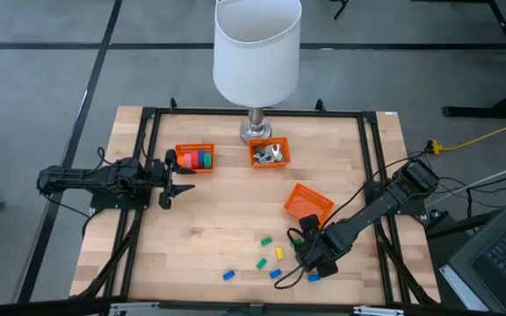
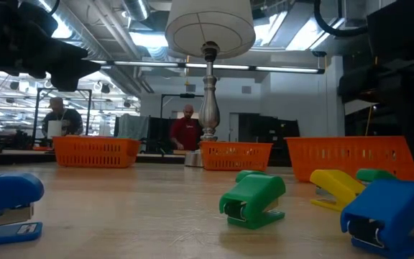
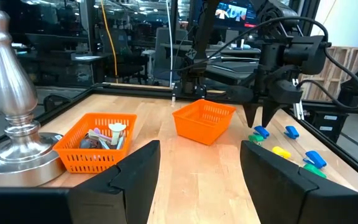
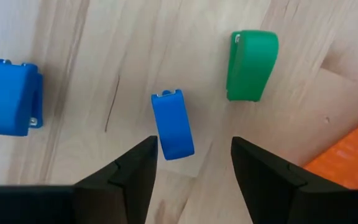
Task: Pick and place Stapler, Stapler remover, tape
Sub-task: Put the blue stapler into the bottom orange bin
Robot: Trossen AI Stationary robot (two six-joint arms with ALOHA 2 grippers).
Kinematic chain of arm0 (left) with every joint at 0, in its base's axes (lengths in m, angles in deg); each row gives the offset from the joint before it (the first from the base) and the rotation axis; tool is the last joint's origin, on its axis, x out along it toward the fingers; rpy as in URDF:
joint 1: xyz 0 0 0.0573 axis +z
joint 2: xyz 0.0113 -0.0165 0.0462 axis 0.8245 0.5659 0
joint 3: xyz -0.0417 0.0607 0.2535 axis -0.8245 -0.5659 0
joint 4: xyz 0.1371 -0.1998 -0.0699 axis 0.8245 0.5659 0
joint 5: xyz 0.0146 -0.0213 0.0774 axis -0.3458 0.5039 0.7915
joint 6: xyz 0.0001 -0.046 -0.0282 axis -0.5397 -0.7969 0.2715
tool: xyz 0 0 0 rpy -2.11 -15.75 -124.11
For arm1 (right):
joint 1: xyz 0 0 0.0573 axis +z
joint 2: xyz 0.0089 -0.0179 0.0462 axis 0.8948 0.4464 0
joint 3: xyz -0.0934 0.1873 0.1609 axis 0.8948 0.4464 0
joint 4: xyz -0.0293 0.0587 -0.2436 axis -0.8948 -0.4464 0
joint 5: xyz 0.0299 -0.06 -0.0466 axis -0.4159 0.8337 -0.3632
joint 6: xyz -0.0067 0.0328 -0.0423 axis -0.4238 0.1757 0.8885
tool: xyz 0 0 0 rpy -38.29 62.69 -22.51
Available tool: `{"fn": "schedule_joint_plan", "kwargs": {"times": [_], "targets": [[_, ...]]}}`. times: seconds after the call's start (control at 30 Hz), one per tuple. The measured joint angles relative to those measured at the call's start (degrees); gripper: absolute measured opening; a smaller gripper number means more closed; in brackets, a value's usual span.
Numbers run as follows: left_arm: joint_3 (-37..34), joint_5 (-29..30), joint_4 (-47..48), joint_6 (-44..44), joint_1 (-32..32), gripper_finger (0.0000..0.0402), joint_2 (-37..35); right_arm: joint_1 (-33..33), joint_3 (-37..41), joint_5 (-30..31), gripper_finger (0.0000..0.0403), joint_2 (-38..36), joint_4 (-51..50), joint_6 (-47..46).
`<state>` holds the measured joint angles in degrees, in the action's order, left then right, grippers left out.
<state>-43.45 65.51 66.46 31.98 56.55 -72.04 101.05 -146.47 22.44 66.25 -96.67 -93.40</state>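
Several small staplers lie flat on the wooden table near its front right: a blue stapler [image 4: 173, 124], another blue one [image 4: 8, 106] and a green one [image 4: 252, 65]. My right gripper [image 4: 194, 162] points down, open, just above the middle blue stapler [image 3: 261, 132] without touching it. The tape [image 1: 202, 159], bright rolls, lies in an orange basket [image 1: 183, 151] at the far left. A second basket [image 1: 269, 162] holds pale silvery pieces [image 3: 98, 138], possibly stapler removers. My left gripper [image 3: 201, 168] waits open and level at the left [image 1: 181, 180].
An empty orange basket [image 1: 308, 204] sits tilted just beyond my right gripper. A lamp with a white shade [image 1: 256, 48] and a metal foot [image 3: 14, 155] stands at the far middle. More staplers, yellow [image 1: 279, 254], green [image 1: 259, 262] and blue [image 1: 228, 275], lie near the front edge. People show in the room behind.
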Motion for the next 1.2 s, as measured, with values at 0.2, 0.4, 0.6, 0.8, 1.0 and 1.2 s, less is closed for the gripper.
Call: {"fn": "schedule_joint_plan", "kwargs": {"times": [0.2,0.4,0.6,0.8,1.0,1.2], "targets": [[0.0,0.0,0.0,0.0,0.0,0.0219,0.0,0.0,0.0,0.0,0.0208,1.1,0.8,0.2],[0.0,0.0,0.0,0.0,0.0,0.0219,0.0,0.0,0.0,0.0,0.0201,1.6,2.2,1.4],[0.0,0.0,0.0,0.0,0.0,0.0219,0.0,0.0,0.0,0.0,0.0129,1.6,1.9,1.2],[0.0,0.0,0.0,0.0,0.0,0.0219,0.0,0.0,0.0,-0.2,0.0056,1.6,1.9,1.2],[0.0,0.0,0.0,0.0,0.0,0.0219,0.0,0.0,0.0,-0.7,0.0057,1.0,1.8,-0.8],[0.0,0.0,0.0,0.0,0.0,0.0219,0.0,0.0,0.0,-0.6,0.0069,-1.9,1.5,-2.0]]}}
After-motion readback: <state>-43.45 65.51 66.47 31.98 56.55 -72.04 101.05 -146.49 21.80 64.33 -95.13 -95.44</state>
